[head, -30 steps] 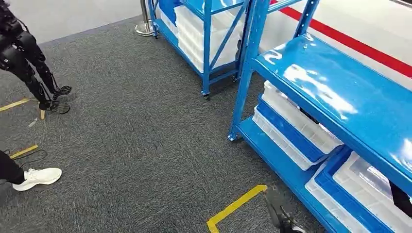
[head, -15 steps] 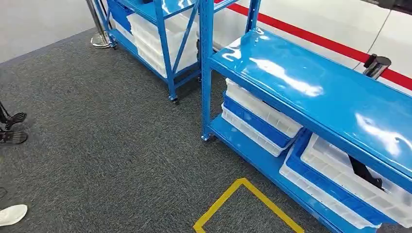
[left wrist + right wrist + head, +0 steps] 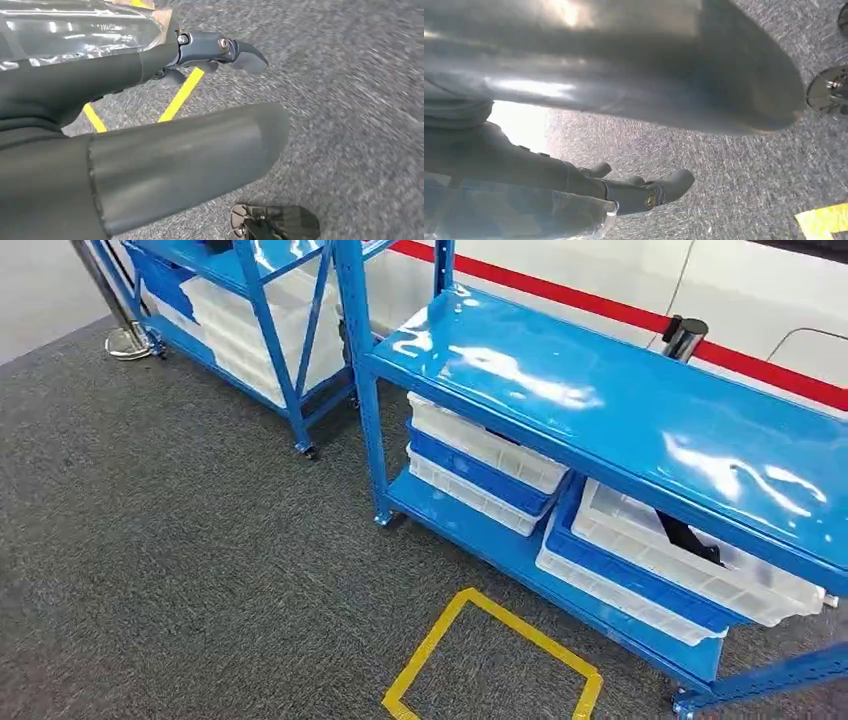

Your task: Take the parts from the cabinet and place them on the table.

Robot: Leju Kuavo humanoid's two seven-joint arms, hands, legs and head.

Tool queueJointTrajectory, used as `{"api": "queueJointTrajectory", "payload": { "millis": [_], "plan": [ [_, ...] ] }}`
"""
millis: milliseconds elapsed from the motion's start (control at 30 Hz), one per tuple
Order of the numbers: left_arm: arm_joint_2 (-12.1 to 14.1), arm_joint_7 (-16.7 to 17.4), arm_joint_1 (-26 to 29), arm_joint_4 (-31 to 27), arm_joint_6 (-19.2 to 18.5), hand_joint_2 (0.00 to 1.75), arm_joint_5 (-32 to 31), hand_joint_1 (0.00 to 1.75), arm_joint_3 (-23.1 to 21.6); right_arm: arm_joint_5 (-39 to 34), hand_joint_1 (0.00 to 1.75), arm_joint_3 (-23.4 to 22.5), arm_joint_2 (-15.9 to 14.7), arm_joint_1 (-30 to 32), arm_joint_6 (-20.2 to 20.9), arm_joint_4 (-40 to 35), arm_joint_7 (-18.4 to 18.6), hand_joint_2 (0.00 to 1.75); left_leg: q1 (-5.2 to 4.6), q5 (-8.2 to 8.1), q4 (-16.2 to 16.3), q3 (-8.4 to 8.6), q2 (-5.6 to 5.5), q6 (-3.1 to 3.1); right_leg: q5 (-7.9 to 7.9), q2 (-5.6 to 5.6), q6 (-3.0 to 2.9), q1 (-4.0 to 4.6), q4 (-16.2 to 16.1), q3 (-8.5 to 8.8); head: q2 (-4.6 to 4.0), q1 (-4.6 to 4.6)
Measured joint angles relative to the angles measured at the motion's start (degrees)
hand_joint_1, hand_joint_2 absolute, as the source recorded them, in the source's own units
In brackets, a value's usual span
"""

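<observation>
The left hand point(image 3: 150, 150) hangs over grey carpet point(image 3: 180, 540), its dark fingers point(image 3: 220, 50) stretched out beside the thick thumb and closed on nothing; clear plastic is wrapped round the hand itself, behind them. The right hand point(image 3: 624, 100) likewise hangs with fingers point(image 3: 649, 192) extended and apart, gripping nothing. Ahead to the right stands a blue cabinet point(image 3: 620, 410). On its lower shelf sit white and blue bins point(image 3: 480, 465), and in the right bin point(image 3: 680, 570) lies a dark part point(image 3: 685, 537). A yellow tape square point(image 3: 490, 660) marks the floor near the cabinet.
</observation>
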Motion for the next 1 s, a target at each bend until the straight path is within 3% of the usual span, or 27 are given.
{"api": "queueJointTrajectory", "payload": {
  "millis": [33, 100, 133, 167, 200, 267, 300, 333, 367, 400, 433, 467, 500, 533, 600, 633, 667, 700, 733, 767, 800, 833, 867, 900, 933, 967, 1000],
  "plan": [
    [-0.01, 0.13, -0.14, 0.00, 0.00, 0.00, -0.18, 0.00, -0.04, -0.07, 0.00, -0.18, 0.13, -0.02, -0.20, 0.04, -0.15, 0.00, -0.08, -0.18, -0.06, 0.42, 0.69, -0.37, 0.02, 1.46, -0.87, -0.20, 0.16, -0.36, 0.00, -0.48],
    [-0.07, 0.37, -0.75, -0.02, 0.00, 0.00, -0.31, 0.00, -0.11, -0.15, 0.00, -0.53, 0.26, -0.06, -0.40, 0.20, -0.39, 0.00, 0.27, -0.54, -0.14, 1.11, 2.35, -0.99, -0.13, 2.94, -1.55, 0.16, 0.28, -0.79, 0.00, -0.44],
    [-0.16, 0.41, -1.01, -0.04, -0.07, 0.00, -0.35, 0.00, -0.13, -0.15, 0.00, -0.59, 0.24, -0.06, -0.46, 0.26, -0.42, 0.00, 0.79, -0.91, 0.15, 1.13, 1.33, -1.63, 0.19, 3.74, -2.17, -0.82, 0.07, -0.02, 0.00, -0.42],
    [-0.18, 0.44, -1.08, -0.04, -0.13, 0.00, -0.39, 0.00, -0.15, -0.15, 0.00, -0.64, 0.37, -0.13, -0.57, 0.26, -0.48, 0.00, 0.94, -2.22, 1.57, 0.72, -2.90, -2.00, 0.25, 4.39, -2.43, -0.82, 0.06, -0.10, 0.00, -0.51],
    [-0.20, 0.44, -0.98, -0.02, -0.13, 0.00, -0.55, 0.00, -0.17, -0.15, 0.00, -0.68, 0.37, -0.14, -0.72, 0.28, -0.55, 0.00, 1.04, -4.85, 5.12, -0.83, -5.29, -1.96, 0.51, 5.08, -3.18, -0.73, 0.11, -0.16, 0.00, -0.46],
    [-0.07, 0.57, -0.70, 0.00, -0.13, 0.00, -0.53, 0.00, -0.17, -0.15, 0.00, -0.74, 0.37, -0.19, -0.72, 0.28, -0.59, 0.00, 1.04, -9.14, 13.99, -5.00, -6.60, -1.99, 0.49, 6.82, -3.32, -0.35, 0.15, -0.31, 0.00, -0.48],
    [-0.07, 0.61, -0.56, 0.02, -0.13, 0.00, -0.55, 0.00, -0.17, -0.15, 0.00, -0.76, 0.37, -0.11, -0.72, 0.31, -0.59, 0.00, 1.06, -9.86, 17.15, -6.73, -6.72, -2.00, 0.50, 7.75, -3.34, -0.25, 0.18, -0.30, 0.00, -0.46],
    [-0.09, 0.61, -0.52, 0.02, -0.13, 0.00, -0.55, 0.00, -0.17, -0.15, 0.00, -0.77, 0.37, -0.07, -0.72, 0.39, -0.59, 0.00, 1.07, -8.97, 17.71, -7.40, -6.75, -1.95, 0.50, 8.71, -3.34, -0.20, 0.20, -0.20, 0.00, -0.46],
    [-0.11, 0.61, -0.54, 0.02, -0.13, 0.00, -0.55, 0.00, -0.17, -0.15, 0.00, -0.79, 0.37, -0.03, -0.72, 0.48, -0.59, 0.00, 1.09, -6.87, 15.63, -6.83, -6.76, -1.81, 0.46, 9.53, -3.29, -0.20, 0.21, -0.09, 0.00, -0.44],
    [-0.11, 0.61, -0.57, 0.02, -0.13, 0.00, -0.55, 0.00, -0.17, -0.15, 0.00, -0.81, 0.39, -0.04, -0.72, 0.50, -0.59, 0.00, 1.12, -4.66, 12.61, -5.63, -6.84, -1.69, 0.45, 10.22, -3.27, -0.23, 0.25, 0.03, 0.00, -0.46],
    [-0.09, 0.61, -0.59, 0.02, -0.13, 0.00, -0.55, 0.00, -0.17, -0.15, 0.00, -0.81, 0.41, -0.08, -0.72, 0.50, -0.61, 0.00, 1.22, -1.48, 7.13, -3.33, -7.29, -1.53, 0.44, 11.18, -3.24, -0.27, 0.29, 0.18, 0.00, -0.44],
    [-0.05, 0.61, -0.56, 0.02, -0.13, 0.00, -0.55, 0.00, -0.17, -0.15, 0.00, -0.81, 0.52, -0.09, -0.72, 0.50, -0.77, 0.00, 1.47, 0.62, 2.17, -1.37, -10.01, -1.34, 0.43, 12.04, -3.20, -0.28, 0.35, -0.04, 0.00, -0.44],
    [-0.03, 0.63, -0.56, 0.09, -0.13, 0.00, -0.55, 0.00, -0.17, -0.15, 0.00, -0.83, 0.57, -0.23, -0.75, 0.52, -0.81, 0.00, 1.56, -0.11, 1.22, -1.06, -12.28, -1.38, 0.29, 12.61, -2.86, 0.27, 0.73, -0.23, 0.00, -0.44],
    [-0.03, 0.61, -0.63, 0.09, -0.13, 0.00, -0.55, 0.00, -0.17, -0.13, 0.00, -0.83, 0.57, -0.28, -0.79, 0.52, -0.89, 0.00, 1.32, 0.02, 1.34, -1.24, -11.17, -1.26, 0.52, 13.27, -2.36, 0.12, 0.55, -0.77, 0.00, -0.35],
    [-0.03, 0.63, -0.76, 0.07, -0.13, 0.00, -0.48, 0.00, -0.15, 0.11, 0.00, -0.85, 0.57, 0.08, -0.83, 0.59, -0.98, 0.00, 0.62, 0.15, 1.29, -1.16, -10.04, -0.43, 0.97, 14.47, -1.47, -0.32, -0.02, -1.56, 0.00, -0.42],
    [-0.09, 0.61, -0.83, 0.04, -0.13, 0.00, -0.48, 0.00, -0.15, 0.11, 0.00, -0.85, 0.57, 0.12, -0.83, 0.70, -0.98, 0.00, 0.92, 0.64, 0.47, -0.96, -9.29, 0.22, 0.99, 14.82, -0.93, 0.18, -0.01, -1.58, 0.00, -0.39],
    [-0.18, 0.61, -0.94, 0.04, -0.15, 0.00, -0.46, 0.00, -0.15, 0.11, 0.00, -0.85, 0.59, 0.14, -0.83, 0.74, -1.03, 0.00, 1.00, 1.05, -0.01, -0.81, -8.41, 0.72, 0.42, 11.97, -1.05, -0.05, 1.24, -1.77, 0.00, -0.40],
    [-0.16, 0.57, -0.88, 0.04, -0.13, 0.00, -0.46, 0.00, -0.15, 0.13, 0.00, -0.85, 0.68, -0.05, -0.83, 0.74, -1.07, 0.00, 0.97, 1.13, -0.15, -0.85, -7.81, 1.21, -1.33, 9.39, -1.45, 0.17, 3.85, -3.27, 0.00, -0.07],
    [-0.14, 0.57, -0.80, 0.04, -0.13, 0.00, -0.48, 0.00, -0.15, 0.24, 0.00, -0.85, 0.65, -0.17, -0.85, 0.74, -1.07, 0.00, 0.87, 1.13, -0.15, -0.92, -6.83, 1.26, -3.65, 8.21, -1.83, 0.12, 8.44, -5.64, 0.00, -0.07],
    [-0.14, 0.57, -0.78, 0.04, -0.13, 0.00, -0.48, 0.00, -0.15, 0.39, 0.00, -0.85, 0.56, -0.20, -0.88, 0.74, -1.07, 0.00, 0.76, 1.13, -0.14, -0.97, -5.96, 1.26, -5.44, 7.81, -1.98, 0.08, 12.81, -7.82, 0.00, -0.09],
    [-0.11, 0.59, -0.78, 0.04, -0.11, 0.00, -0.48, 0.00, -0.15, 0.46, 0.00, -0.83, 0.54, -0.20, -0.88, 0.74, -1.07, 0.00, 0.73, 1.09, -0.12, -1.08, -5.08, 1.31, -6.62, 7.67, -1.80, 0.08, 16.63, -9.63, 0.00, -0.09],
    [-0.14, 0.59, -0.79, 0.04, -0.11, 0.00, -0.48, 0.00, -0.15, 0.55, 0.00, -0.83, 0.54, -0.19, -0.90, 0.74, -1.07, 0.00, 0.72, 1.09, -0.11, -1.09, -4.34, 1.30, -6.66, 7.61, -1.37, 0.03, 17.90, -10.11, 0.00, -0.11],
    [-0.20, 0.59, -0.82, 0.04, -0.13, 0.00, -0.48, 0.00, -0.15, 0.63, 0.00, -0.83, 0.52, -0.10, -0.92, 0.74, -1.07, 0.00, 0.72, 1.04, -0.10, -1.07, -3.66, 1.23, -5.94, 7.46, -0.81, -0.07, 16.61, -9.32, 0.00, -0.09],
    [-0.25, 0.57, -0.84, 0.04, -0.11, 0.00, -0.48, 0.00, -0.15, 0.66, 0.00, -0.83, 0.46, -0.02, -0.92, 0.76, -1.05, 0.00, 0.75, 0.97, -0.08, -1.01, -3.01, 1.12, -4.36, 7.06, -0.11, -0.14, 12.73, -7.10, 0.00, -0.07],
    [-0.38, 0.59, -0.84, 0.04, -0.13, 0.00, -0.48, 0.00, -0.15, 0.70, 0.00, -0.83, 0.35, 0.06, -0.92, 0.76, -1.03, 0.00, 0.78, 0.86, -0.05, -0.86, -2.34, 0.95, -2.33, 6.07, 0.52, -0.27, 6.81, -3.77, 0.00, -0.09],
    [-0.38, 0.59, -0.83, 0.04, -0.13, 0.00, -0.46, 0.00, -0.15, 0.72, 0.00, -0.83, 0.26, -0.06, -0.94, 0.76, -1.03, 0.00, 0.74, 0.71, 0.00, -0.64, -1.69, 0.67, -0.93, 3.36, 0.74, -0.29, 1.43, -0.65, 0.00, -0.07],
    [-0.31, 0.59, -0.82, 0.04, -0.11, 0.00, -0.48, 0.00, -0.15, 0.79, 0.00, -0.83, 0.28, -0.27, -0.94, 0.76, -1.03, 0.00, 0.13, 0.32, 0.16, -0.48, -1.08, 0.16, -0.34, 1.10, 0.07, 0.10, -0.02, -0.25, 0.00, -0.09]
  ]
}}
